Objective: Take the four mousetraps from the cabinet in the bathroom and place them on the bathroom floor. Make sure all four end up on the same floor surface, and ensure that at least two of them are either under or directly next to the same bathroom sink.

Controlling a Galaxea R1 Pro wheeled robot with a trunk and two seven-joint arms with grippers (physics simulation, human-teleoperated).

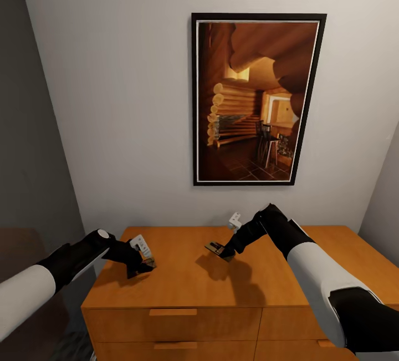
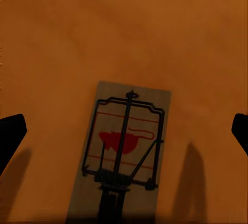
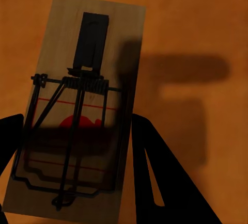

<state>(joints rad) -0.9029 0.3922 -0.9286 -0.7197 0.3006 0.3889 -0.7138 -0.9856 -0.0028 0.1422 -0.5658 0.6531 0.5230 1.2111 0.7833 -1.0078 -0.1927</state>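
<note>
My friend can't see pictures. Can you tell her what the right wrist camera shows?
A tan wooden mousetrap with black wire and a red mark sits gripped between the right gripper's two black fingers, above the orange-brown cabinet top, where their shadow falls.

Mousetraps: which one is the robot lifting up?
The mousetrap pinched in the right gripper. It hangs above the cabinet and casts a shadow. The other mousetrap lies flat on the wood between the open left gripper's fingers.
</note>
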